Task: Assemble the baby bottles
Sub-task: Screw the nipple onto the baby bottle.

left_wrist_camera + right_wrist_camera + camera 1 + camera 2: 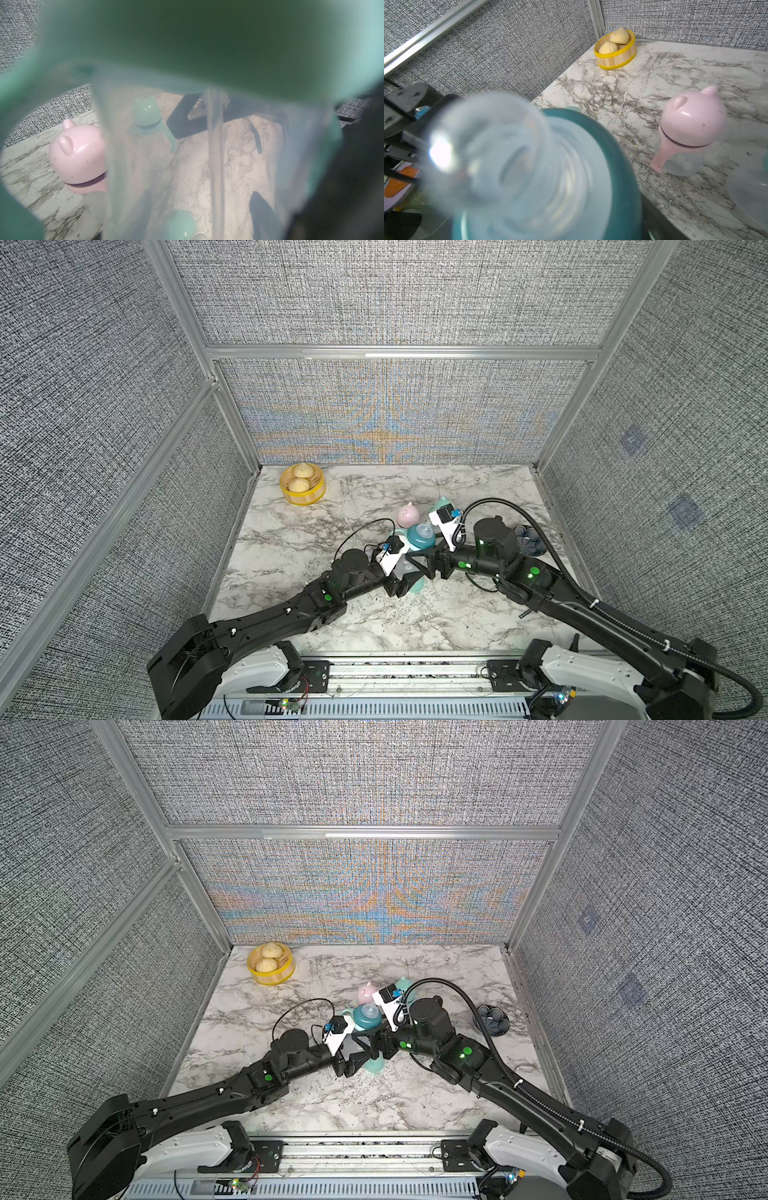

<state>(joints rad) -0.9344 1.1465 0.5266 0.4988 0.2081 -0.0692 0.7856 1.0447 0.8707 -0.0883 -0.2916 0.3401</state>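
In both top views my two grippers meet at mid-table. The left gripper [404, 584] is shut on a clear bottle [245, 158] with a mint looped handle [207, 41] round its neck. That bottle fills the left wrist view and hides the jaws there. A teal collar [420, 536] [618, 166] with a clear nipple [500, 166] sits at the bottle's top. The right gripper [417, 562] reaches in around it. One dark finger [654, 216] lies by the collar's rim, and the collar hides the jaws' grip.
A pink-capped bottle [408, 515] [691, 133] and a mint-capped bottle [444, 504] [147, 116] stand just behind the grippers. The yellow basket [305, 498] with buns is at the back left corner. The dark patterned bowl [528, 541] lies behind the right arm.
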